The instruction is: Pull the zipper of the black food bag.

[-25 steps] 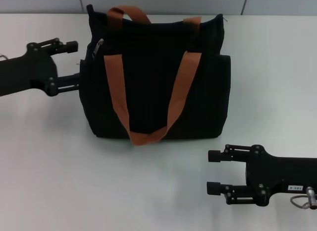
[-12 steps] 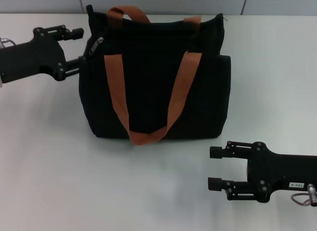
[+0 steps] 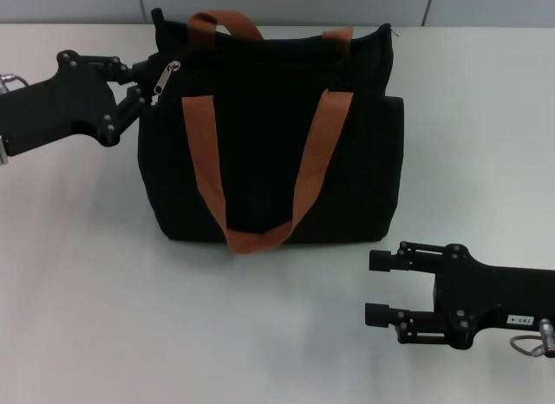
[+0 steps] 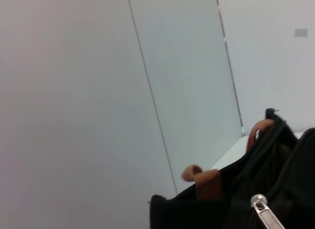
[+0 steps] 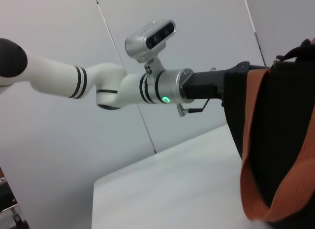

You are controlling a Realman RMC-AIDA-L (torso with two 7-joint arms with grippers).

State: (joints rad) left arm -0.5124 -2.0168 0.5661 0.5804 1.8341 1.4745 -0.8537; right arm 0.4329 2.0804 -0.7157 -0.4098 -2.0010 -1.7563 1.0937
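Black and soft, the boxy fabric food bag (image 3: 269,135) sits at 12 o'clock on the white table (image 3: 104,317), its small silver zipper pull (image 3: 166,77) likely slippery, by the left claw's (image 3: 143,81) narrowing fingers; right claw (image 3: 378,288) spread.

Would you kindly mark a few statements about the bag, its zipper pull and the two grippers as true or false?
1. The left gripper is at the upper left corner of the black food bag, by the silver zipper pull. True.
2. The right gripper is holding an orange strap. False: it hangs open above the table, in front of the bag and apart from it.
3. The bag lies flat on its side. False: it stands upright.
4. One orange strap hangs down the bag's front face. True.
5. The zipper pull is at the bag's right end. False: it is at the left end.
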